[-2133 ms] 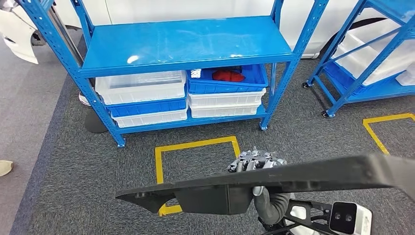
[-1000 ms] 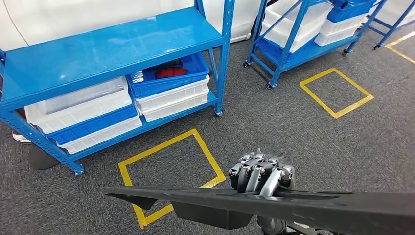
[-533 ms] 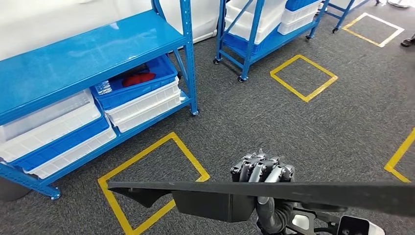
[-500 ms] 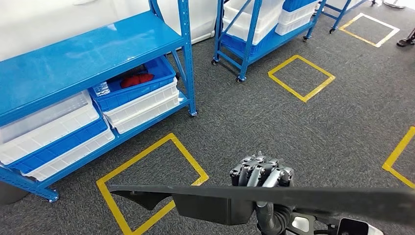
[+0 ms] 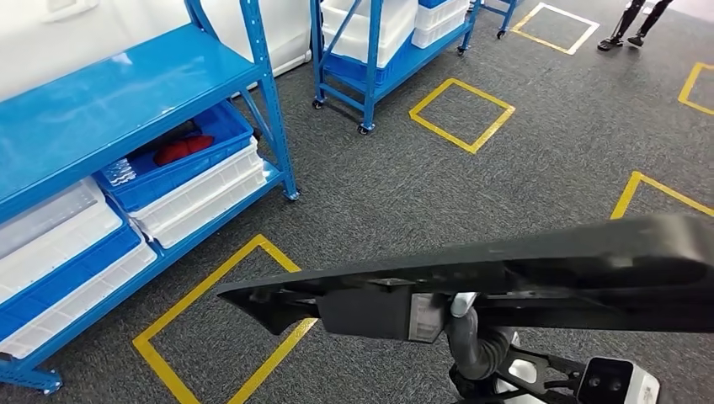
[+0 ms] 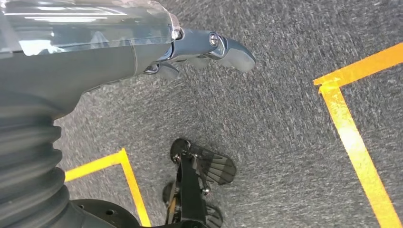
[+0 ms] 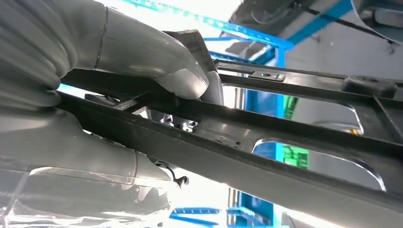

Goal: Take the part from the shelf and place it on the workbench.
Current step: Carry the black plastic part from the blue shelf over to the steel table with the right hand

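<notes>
In the head view, a long black part [image 5: 522, 269] lies across the lower half of the picture, from about 8 o'clock to 3 o'clock, and it is carried above the grey carpet [image 5: 471, 185]. Under the part, near 6 o'clock, the right arm rises to it. At 9 to 10 o'clock stands a blue shelf [image 5: 118, 93]; on its lower level are white bins [image 5: 202, 194] and a blue bin [image 5: 181, 164] with a red thing [image 5: 177, 150] inside. A second blue shelf [image 5: 370, 50] stands at 12 o'clock. Yellow tape squares [image 5: 461, 114] mark the carpet. I can read no label or writing anywhere.

In the left wrist view, the left hand [image 6: 204, 50] hangs over the carpet with its fingers curled inward and nothing in them.

In the right wrist view, the right hand [image 7: 157, 71] grasps the part [image 7: 285, 142]: the grey thumb presses on one side of a black bar, and the fingers are hidden behind it.
</notes>
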`<control>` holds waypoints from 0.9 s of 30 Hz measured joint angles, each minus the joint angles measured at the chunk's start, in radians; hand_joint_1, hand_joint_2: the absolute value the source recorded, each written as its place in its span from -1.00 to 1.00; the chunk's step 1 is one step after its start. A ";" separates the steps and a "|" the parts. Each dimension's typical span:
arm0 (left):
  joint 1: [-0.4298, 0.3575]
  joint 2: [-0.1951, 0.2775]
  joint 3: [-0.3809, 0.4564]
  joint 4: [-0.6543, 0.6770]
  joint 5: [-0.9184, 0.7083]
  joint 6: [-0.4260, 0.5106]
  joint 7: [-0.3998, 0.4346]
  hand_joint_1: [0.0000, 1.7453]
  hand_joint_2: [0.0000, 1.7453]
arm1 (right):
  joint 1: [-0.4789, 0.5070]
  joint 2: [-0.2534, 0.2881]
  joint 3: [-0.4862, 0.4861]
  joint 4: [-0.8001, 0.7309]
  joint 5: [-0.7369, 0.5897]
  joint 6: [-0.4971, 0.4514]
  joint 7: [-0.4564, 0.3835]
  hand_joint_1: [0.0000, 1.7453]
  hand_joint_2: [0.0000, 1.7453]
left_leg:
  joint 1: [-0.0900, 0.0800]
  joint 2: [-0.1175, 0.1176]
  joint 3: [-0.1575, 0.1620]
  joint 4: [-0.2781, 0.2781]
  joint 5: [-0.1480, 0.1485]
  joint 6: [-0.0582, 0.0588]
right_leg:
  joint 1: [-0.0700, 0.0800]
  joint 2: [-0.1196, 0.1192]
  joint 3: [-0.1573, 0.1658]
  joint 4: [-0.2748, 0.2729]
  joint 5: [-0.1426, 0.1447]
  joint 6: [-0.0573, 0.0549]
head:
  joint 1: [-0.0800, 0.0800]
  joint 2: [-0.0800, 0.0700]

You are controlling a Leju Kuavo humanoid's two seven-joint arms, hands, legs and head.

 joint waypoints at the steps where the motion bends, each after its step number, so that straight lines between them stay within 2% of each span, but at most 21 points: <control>1: -0.001 0.003 -0.001 0.000 0.000 0.003 0.006 -1.00 1.00 | -0.012 -0.004 -0.018 0.005 -0.027 0.013 0.008 1.00 1.00 | -0.001 0.008 0.002 0.000 -0.001 -0.006 | 0.004 -0.002 0.005 -0.013 -0.002 -0.006 | 0.000 0.000; 3: -0.003 0.006 -0.003 0.000 0.000 0.011 0.015 -1.00 1.00 | -0.032 -0.011 -0.071 0.018 -0.080 0.061 0.031 1.00 1.00 | -0.002 0.023 0.006 -0.002 -0.004 -0.016 | 0.005 0.019 0.003 -0.016 0.003 -0.017 | 0.000 0.000; 4: -0.004 0.007 -0.003 0.000 0.000 0.015 0.018 -1.00 1.00 | -0.039 -0.012 -0.103 0.026 -0.097 0.089 0.042 1.00 1.00 | -0.001 0.016 0.006 0.004 -0.010 -0.021 | 0.002 0.027 0.005 -0.021 0.006 -0.023 | 0.000 0.000; 5: -0.004 0.007 -0.004 0.000 0.000 0.018 0.020 -1.00 1.00 | -0.045 -0.013 -0.133 0.032 -0.106 0.113 0.049 1.00 1.00 | 0.001 -0.003 -0.002 0.026 -0.026 -0.025 | -0.001 0.036 0.007 -0.026 0.009 -0.029 | 0.000 0.000; 7: -0.001 0.009 -0.004 0.000 0.000 0.021 0.021 -1.00 1.00 | -0.055 -0.012 -0.178 0.046 -0.113 0.146 0.057 1.00 1.00 | 0.005 -0.054 -0.051 0.133 -0.086 -0.031 | -0.003 0.053 0.010 -0.033 0.013 -0.037 | 0.000 0.000; 9: 0.004 0.009 -0.004 0.000 0.000 0.022 0.022 -1.00 1.00 | -0.057 -0.011 -0.202 0.058 -0.113 0.163 0.063 1.00 1.00 | 0.005 -0.073 -0.117 0.265 -0.138 -0.034 | -0.002 0.077 0.008 -0.031 0.013 -0.039 | 0.000 0.000; 10: 0.006 0.009 -0.004 0.000 0.000 0.022 0.022 -1.00 1.00 | -0.057 -0.011 -0.212 0.063 -0.111 0.168 0.065 1.00 1.00 | 0.005 -0.075 -0.134 0.292 -0.137 -0.034 | -0.001 0.089 0.008 -0.030 0.013 -0.039 | 0.000 0.000; 11: 0.008 0.010 -0.004 0.000 0.000 0.022 0.023 -1.00 1.00 | -0.056 -0.010 -0.220 0.067 -0.110 0.172 0.067 1.00 1.00 | 0.005 -0.076 -0.133 0.279 -0.115 -0.034 | -0.001 0.103 0.009 -0.029 0.012 -0.038 | 0.000 0.000; 12: 0.009 0.010 -0.004 0.000 0.000 0.022 0.023 -1.00 1.00 | -0.056 -0.008 -0.227 0.070 -0.110 0.173 0.067 1.00 1.00 | 0.006 -0.082 -0.111 0.223 -0.075 -0.032 | -0.001 0.117 0.010 -0.026 0.011 -0.036 | 0.000 0.000; 14: 0.010 0.011 -0.004 0.000 0.000 0.022 0.023 -1.00 1.00 | -0.057 -0.006 -0.239 0.075 -0.110 0.174 0.067 1.00 1.00 | 0.009 -0.118 -0.052 0.081 -0.007 -0.028 | -0.001 0.141 0.006 -0.017 0.008 -0.030 | 0.000 0.000; 15: 0.010 0.012 -0.004 0.000 -0.001 0.022 0.023 -1.00 1.00 | -0.058 -0.005 -0.243 0.077 -0.109 0.174 0.067 1.00 1.00 | 0.010 -0.135 -0.033 0.035 0.008 -0.024 | -0.002 0.152 0.002 -0.012 0.007 -0.024 | 0.000 0.000; 16: 0.009 0.013 -0.005 0.000 -0.001 0.022 0.023 -1.00 1.00 | -0.058 -0.004 -0.247 0.079 -0.109 0.174 0.067 1.00 1.00 | 0.010 -0.146 -0.026 0.017 0.009 -0.020 | -0.002 0.161 -0.003 -0.010 0.008 -0.018 | 0.000 0.000; 18: 0.005 0.013 -0.005 0.000 -0.002 0.022 0.023 -1.00 1.00 | -0.057 -0.004 -0.254 0.082 -0.109 0.174 0.067 1.00 1.00 | 0.006 -0.135 -0.023 0.014 0.009 -0.008 | -0.006 0.180 -0.009 -0.011 0.012 -0.004 | 0.000 0.000; 19: 0.004 0.013 -0.005 0.000 -0.002 0.022 0.023 -1.00 1.00 | -0.056 -0.004 -0.258 0.082 -0.109 0.174 0.067 1.00 1.00 | 0.006 -0.124 -0.021 0.010 0.012 -0.001 | -0.006 0.173 -0.011 -0.007 0.010 0.001 | 0.000 0.000; 21: 0.004 0.013 -0.007 0.000 -0.002 0.022 0.023 -1.00 1.00 | -0.058 -0.004 -0.266 0.084 -0.109 0.174 0.067 1.00 1.00 | 0.007 -0.100 -0.017 0.001 0.017 0.012 | -0.004 0.123 -0.038 0.048 -0.023 0.011 | 0.000 0.000; 22: 0.005 0.013 -0.007 0.000 -0.001 0.022 0.023 -1.00 1.00 | -0.059 -0.004 -0.269 0.085 -0.109 0.174 0.067 1.00 1.00 | 0.005 -0.088 -0.016 0.000 0.017 0.016 | -0.004 0.091 -0.065 0.104 -0.053 0.014 | 0.000 0.000; 23: 0.006 0.013 -0.008 0.000 -0.002 0.022 0.023 -1.00 1.00 | -0.060 -0.003 -0.271 0.087 -0.108 0.174 0.067 1.00 1.00 | 0.003 -0.077 -0.017 0.000 0.016 0.019 | -0.005 0.071 -0.101 0.176 -0.086 0.017 | 0.000 0.000; 24: 0.007 0.013 -0.008 0.000 -0.002 0.022 0.023 -1.00 1.00 | -0.059 -0.003 -0.272 0.089 -0.108 0.174 0.067 1.00 1.00 | 0.002 -0.064 -0.017 0.000 0.015 0.020 | -0.007 0.064 -0.133 0.238 -0.108 0.020 | 0.000 0.000; 25: 0.008 0.014 -0.009 0.000 -0.002 0.022 0.023 -1.00 1.00 | -0.058 -0.003 -0.273 0.092 -0.108 0.175 0.067 1.00 1.00 | 0.000 -0.052 -0.016 0.000 0.014 0.020 | -0.009 0.061 -0.152 0.275 -0.114 0.021 | 0.000 0.000; 26: 0.008 0.014 -0.009 0.000 -0.002 0.022 0.023 -1.00 1.00 | -0.057 -0.003 -0.274 0.094 -0.106 0.175 0.068 1.00 1.00 | 0.000 -0.040 -0.015 0.000 0.012 0.020 | -0.010 0.059 -0.152 0.273 -0.102 0.021 | 0.000 0.000; 27: 0.007 0.014 -0.009 0.000 -0.002 0.022 0.024 -1.00 1.00 | -0.057 -0.003 -0.277 0.095 -0.103 0.177 0.070 1.00 1.00 | -0.001 -0.029 -0.013 0.000 0.010 0.019 | -0.010 0.053 -0.126 0.224 -0.071 0.019 | 0.000 0.000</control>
